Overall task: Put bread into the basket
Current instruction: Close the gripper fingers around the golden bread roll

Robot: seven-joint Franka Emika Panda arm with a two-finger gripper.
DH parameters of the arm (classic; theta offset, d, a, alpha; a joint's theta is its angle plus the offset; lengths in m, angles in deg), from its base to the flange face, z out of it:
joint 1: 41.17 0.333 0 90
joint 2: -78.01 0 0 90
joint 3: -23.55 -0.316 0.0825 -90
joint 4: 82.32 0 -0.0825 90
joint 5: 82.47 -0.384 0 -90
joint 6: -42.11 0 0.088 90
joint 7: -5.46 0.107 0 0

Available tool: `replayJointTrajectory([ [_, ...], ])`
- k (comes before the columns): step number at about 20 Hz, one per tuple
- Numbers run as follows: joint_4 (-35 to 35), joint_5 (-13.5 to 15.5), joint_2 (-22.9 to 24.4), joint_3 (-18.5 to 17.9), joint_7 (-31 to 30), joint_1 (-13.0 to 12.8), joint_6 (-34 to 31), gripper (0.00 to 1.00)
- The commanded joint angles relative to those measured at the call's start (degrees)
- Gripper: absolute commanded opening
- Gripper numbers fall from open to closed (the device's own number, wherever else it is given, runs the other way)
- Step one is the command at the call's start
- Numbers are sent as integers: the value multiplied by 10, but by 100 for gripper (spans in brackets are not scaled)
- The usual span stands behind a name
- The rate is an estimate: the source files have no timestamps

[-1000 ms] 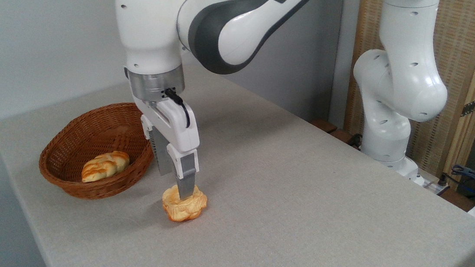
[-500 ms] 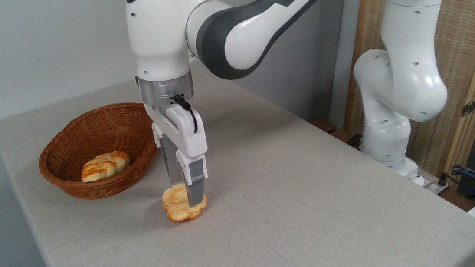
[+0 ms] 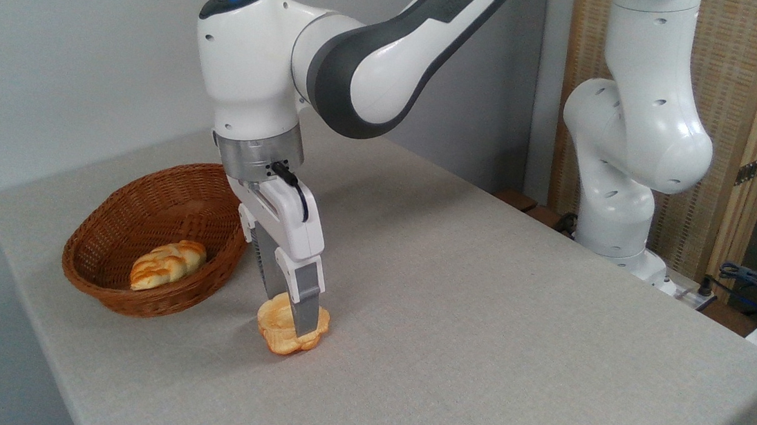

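Now the gripper straddles the bread just right of the basket; whether it grips yet, I cannot tell. Squeeze gently before lifting.

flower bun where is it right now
The flower bun sits on the table, low and left of centre, just right of the basket, with the end effector down on it.

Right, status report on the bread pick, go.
End effector down on the bread, fingers straddling it, closure unclear. Bread on the table, outside the basket. Braided roll already inside. Path clear.
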Motion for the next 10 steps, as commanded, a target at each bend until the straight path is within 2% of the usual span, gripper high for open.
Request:
replayJointTrajectory([
  [1,-5,-8,1,-1,8,-3,12,43],
  [10,-1,-7,7,-1,4,-3,7,46],
])
